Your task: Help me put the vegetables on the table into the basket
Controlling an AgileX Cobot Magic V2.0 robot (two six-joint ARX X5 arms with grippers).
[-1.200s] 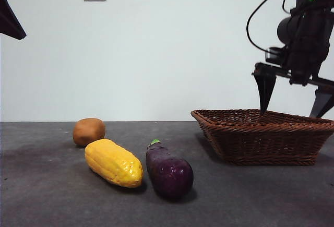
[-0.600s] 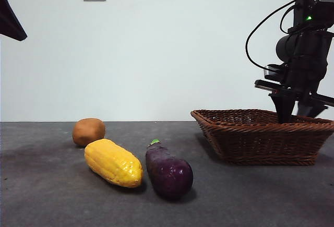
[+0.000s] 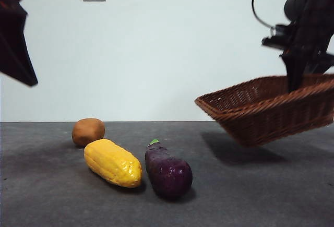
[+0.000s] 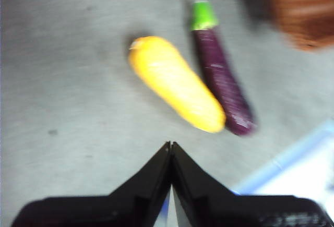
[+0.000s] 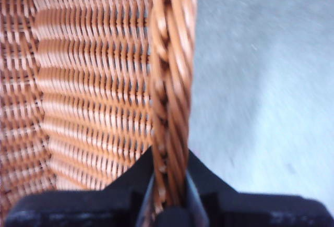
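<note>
Right gripper [image 5: 169, 185] pinches the basket [image 3: 266, 109] by its braided rim — basket hangs tilted, clear of the table [image 3: 250, 195]. Left gripper [image 4: 170, 151], jaws together, hovers to the left of corn [image 4: 175, 83] and eggplant [image 4: 222, 75]

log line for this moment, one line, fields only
right gripper: shut on basket rim, basket held tilted above table | left gripper: shut, in the air left of corn and eggplant | potato, corn, eggplant: on table

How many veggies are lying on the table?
3. The potato lies farthest back, the corn cob in front of it, and the eggplant right beside the corn. None shows in the lifted basket, though its inside is partly hidden.
</note>
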